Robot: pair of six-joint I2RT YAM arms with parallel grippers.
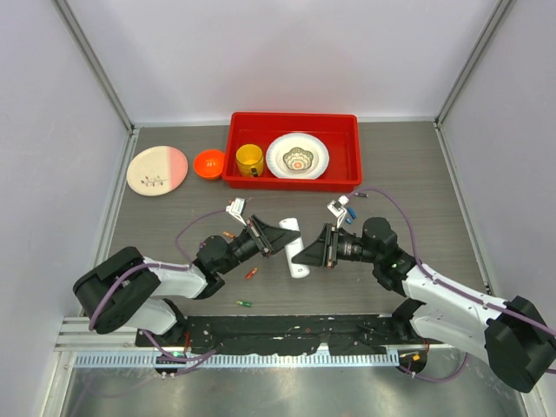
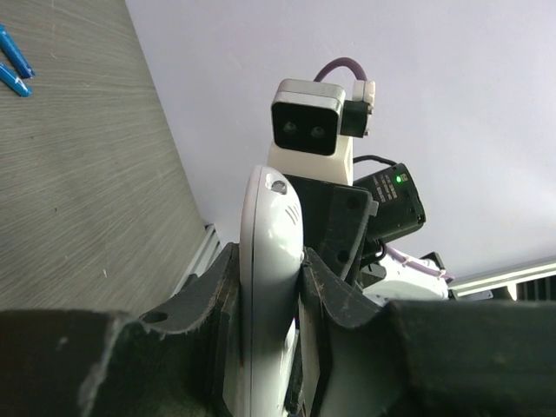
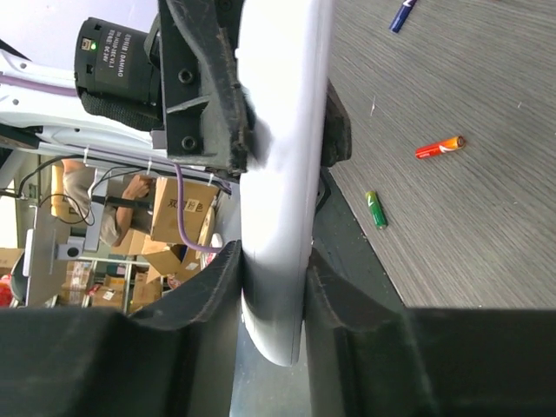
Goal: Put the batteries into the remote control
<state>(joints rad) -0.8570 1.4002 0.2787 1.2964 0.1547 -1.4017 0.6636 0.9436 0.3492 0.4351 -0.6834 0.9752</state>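
Orange-red cylindrical battery (image 3: 439,147) and green cylindrical battery (image 3: 375,209) lying loose on grey table (image 3: 486,243); left gripper (image 2: 269,291) and right gripper (image 3: 274,278) both clamping slim white plastic remote control (image 2: 269,217).

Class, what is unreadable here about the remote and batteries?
Whether the remote control has its cover: wrist views, edge-on; top view, left gripper and right gripper partly cover it.
The blue batteries: left wrist view, cut by the edge.
Markings on the green battery: top view, too small.
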